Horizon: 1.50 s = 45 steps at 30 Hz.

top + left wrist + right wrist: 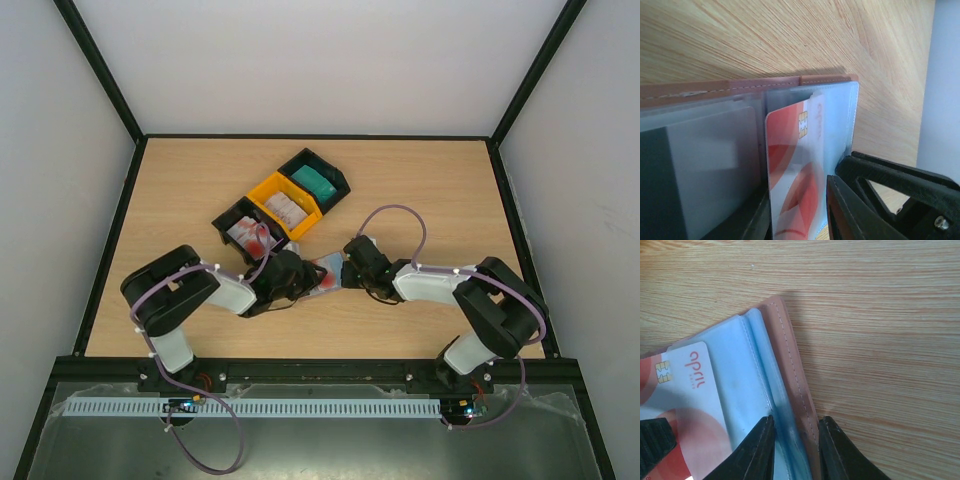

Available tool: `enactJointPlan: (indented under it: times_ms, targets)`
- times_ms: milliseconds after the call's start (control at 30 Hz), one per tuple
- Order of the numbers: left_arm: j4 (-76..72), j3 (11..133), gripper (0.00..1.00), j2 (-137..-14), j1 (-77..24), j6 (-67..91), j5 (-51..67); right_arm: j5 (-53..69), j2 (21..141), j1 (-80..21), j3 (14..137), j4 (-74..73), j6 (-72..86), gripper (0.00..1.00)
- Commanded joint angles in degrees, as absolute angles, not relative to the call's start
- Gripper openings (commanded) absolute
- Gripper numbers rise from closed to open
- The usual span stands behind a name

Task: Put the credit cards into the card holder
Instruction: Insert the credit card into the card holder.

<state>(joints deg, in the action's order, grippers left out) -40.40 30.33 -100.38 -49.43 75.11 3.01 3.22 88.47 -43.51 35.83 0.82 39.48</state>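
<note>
Three trays (262, 185), one card holder (791, 370), seemingly one card (695, 385).

Right gripper (795, 447) is partly open around the card holder (747, 375) at its pinkish-brown stitched edge, one finger on the pale blue pocket side and the other outside. Holder lies open on the wooden table (880, 315). I see a red-and-white credit card (690, 390), chip showing, against the pockets. Dark object (654, 440) at lower left; can't identify it.
</note>
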Motion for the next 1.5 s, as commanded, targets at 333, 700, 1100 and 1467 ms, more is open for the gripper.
enactJointPlan:
  times_ms: [333,700,1100,1467]
  targets:
    - [-25.0,29.9,0.59,-93.9,-50.5,72.2,1.8,4.7,88.4,-44.4,33.6,-2.4,40.7,0.16]
    - [-20.2,28.9,0.72,-88.4,-50.4,72.6,0.6,5.7,88.5,-44.3,33.5,-1.7,40.8,0.16]
    - [-18.0,30.8,0.69,-91.3,-49.9,70.4,1.5,6.3,88.9,-44.3,33.6,-1.4,40.7,0.16]
    - [-18.9,35.7,0.68,-97.5,-49.7,66.2,2.5,7.7,88.4,-44.4,33.6,-0.8,40.7,0.26]
